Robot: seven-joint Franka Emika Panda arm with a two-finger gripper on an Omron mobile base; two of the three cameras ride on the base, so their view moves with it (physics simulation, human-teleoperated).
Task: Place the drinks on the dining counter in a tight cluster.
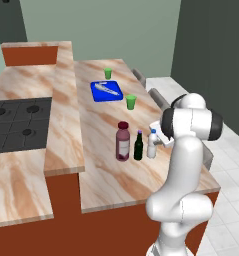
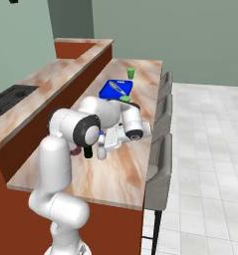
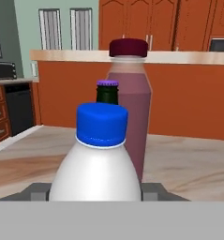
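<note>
A: Three drinks stand in a row on the dining counter (image 1: 103, 175): maroon bottle (image 1: 122, 142), green bottle (image 1: 138, 146), white bottle (image 1: 152, 144), each just beside the next.

B: Pincer (image 3: 94, 191)?

A: Low at the white bottle, level with its body. In the hand view the bottle sits between the two finger tips (image 3: 38, 191), blue cap up, the green and maroon ones lined up behind it. Jaws partly spread, one on either side of the bottle; whether they press it or stand just off it, cannot tell.

B: So the step in hand?

A: My read: finishing the placement of the white one. The cluster already looks tight.

B: How to do it well?

A: Let go with the bottle flat on the counter, open evenly so neither finger drags it, then back straight out along the approach line. No sideways sweep; the green bottle is slim and would tip easily. Blue tray (image 1: 106, 90) and green cups (image 1: 130, 102) are well apart, no concern.
</note>
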